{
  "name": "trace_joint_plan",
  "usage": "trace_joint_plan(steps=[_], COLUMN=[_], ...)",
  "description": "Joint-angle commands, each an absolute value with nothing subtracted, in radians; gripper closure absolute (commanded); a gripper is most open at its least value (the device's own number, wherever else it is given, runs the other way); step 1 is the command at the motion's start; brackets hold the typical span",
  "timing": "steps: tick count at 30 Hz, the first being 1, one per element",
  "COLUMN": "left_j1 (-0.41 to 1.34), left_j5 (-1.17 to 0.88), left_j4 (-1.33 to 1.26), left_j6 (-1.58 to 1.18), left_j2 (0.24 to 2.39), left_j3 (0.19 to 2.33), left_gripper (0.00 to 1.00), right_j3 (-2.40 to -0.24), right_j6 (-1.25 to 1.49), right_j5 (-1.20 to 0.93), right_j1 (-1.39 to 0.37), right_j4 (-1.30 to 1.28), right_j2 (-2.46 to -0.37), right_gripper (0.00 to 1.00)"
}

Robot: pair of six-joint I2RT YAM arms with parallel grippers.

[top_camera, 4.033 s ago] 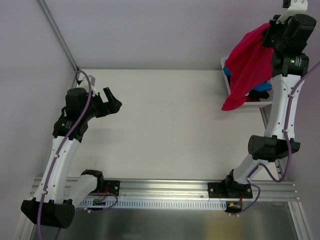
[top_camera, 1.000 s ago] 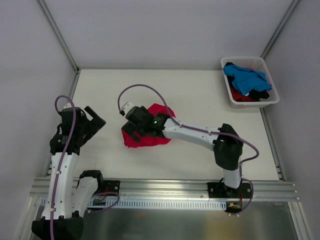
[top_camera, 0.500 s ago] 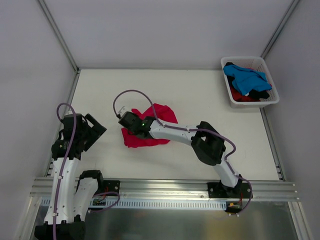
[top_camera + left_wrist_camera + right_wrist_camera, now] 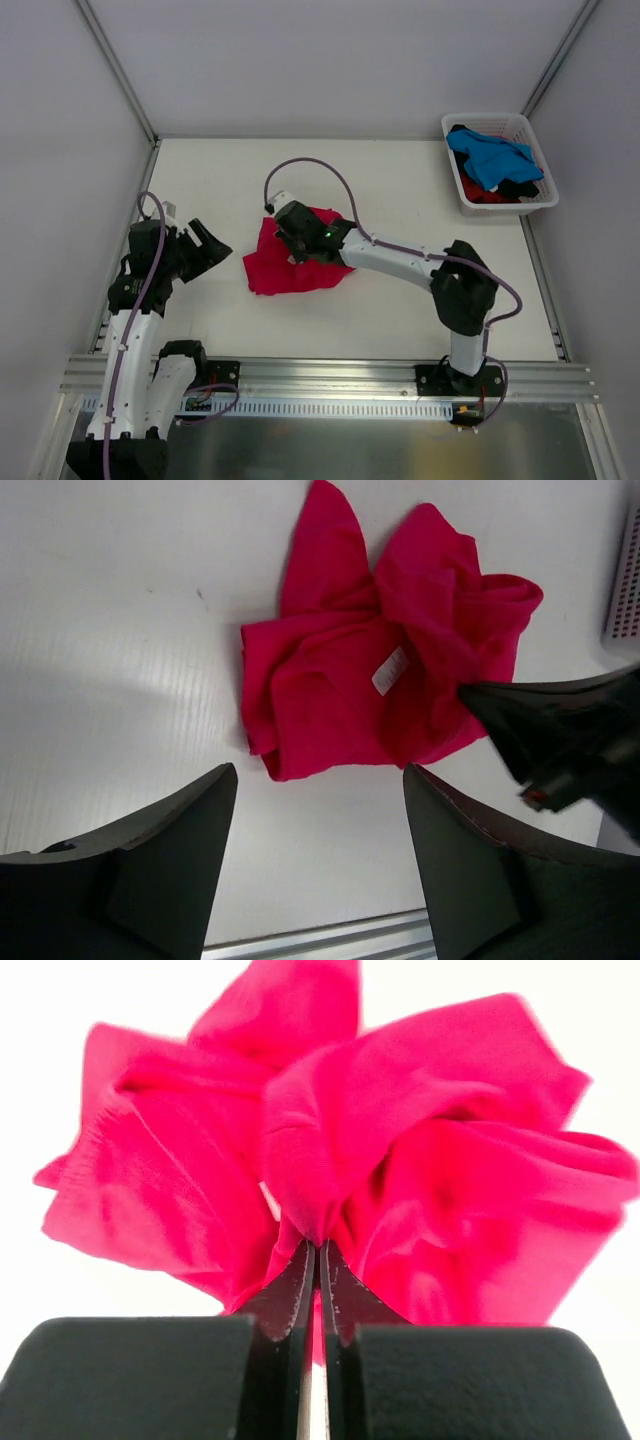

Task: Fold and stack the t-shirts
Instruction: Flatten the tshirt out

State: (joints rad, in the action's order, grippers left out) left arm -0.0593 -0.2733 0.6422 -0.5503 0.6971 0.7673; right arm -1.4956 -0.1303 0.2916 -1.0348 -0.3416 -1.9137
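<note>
**Step in hand: laying out the crimson t-shirt, fold not yet begun**

Right gripper [image 4: 316,1252]: jaws pressed together on a raised pinch of crimson cloth, which fans out to either side in the right wrist view. Left gripper [image 4: 318,772]: jaws spread wide, holding nothing, tilted down toward the cloth without touching it.

Crimson t-shirt [image 4: 275,270]: lies crumpled on the table [image 4: 400,180], well apart from the basket [image 4: 500,208], toward the left arm's side. Its white label [image 4: 390,670] faces up among loose folds; no flat panel, sleeve or hem can be made out. The left gripper stands farther from the basket again, just beyond the shirt.

Basket contents: a blue t-shirt [image 4: 490,160] on top, dark and red cloth beneath it. No folded stack is visible anywhere.

Assessment: the task is at an early stage. The next move likely calls for a second hold by the left gripper on an opposite edge, so both arms can draw the shirt flat. Risk: a pinch at mid-cloth rather than at a corner may only drag the bundle.
</note>
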Motion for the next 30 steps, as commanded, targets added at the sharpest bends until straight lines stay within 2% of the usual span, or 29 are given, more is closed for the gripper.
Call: trace_joint_plan(steps=[1,5,8,12,22,26,30], left_j1=[-0.005,0.153,0.199,0.199,0.209,0.264,0.344], left_j5=[-0.353,-0.255,-0.219,-0.166,-0.331,-0.411,-0.376], left_j4=[0.473,0.411,0.381,0.316,0.088,0.011,0.005], left_j6=[-0.471,-0.448,-0.454,-0.477,-0.436,-0.431,-0.437], left_j2=[0.755,0.889,0.966,1.083,1.224,1.203,1.146], left_j3=[0.726,0.721,0.738,0.73,0.684,0.641,0.588], left_gripper=[0.32,0.37,0.3,0.26,0.27,0.3,0.28], right_j3=[-1.45,-1.417,-1.385,-1.319,-1.259,-1.276,-1.304], right_j6=[-0.071,-0.098,-0.109,-0.106,-0.058,-0.04,-0.003], right_j5=[0.265,0.258,0.267,0.294,0.295,0.298,0.276], right_j1=[-0.977,-0.933,-0.902,-0.855,-0.808,-0.778,-0.743], right_j4=[-0.266,-0.265,-0.267,-0.276,-0.291,-0.302,-0.322], right_j2=[-1.712,-1.635,-1.589,-1.517,-1.463,-1.486,-1.516], right_gripper=[1.0,1.0,1.0,1.0,1.0,1.0,1.0])
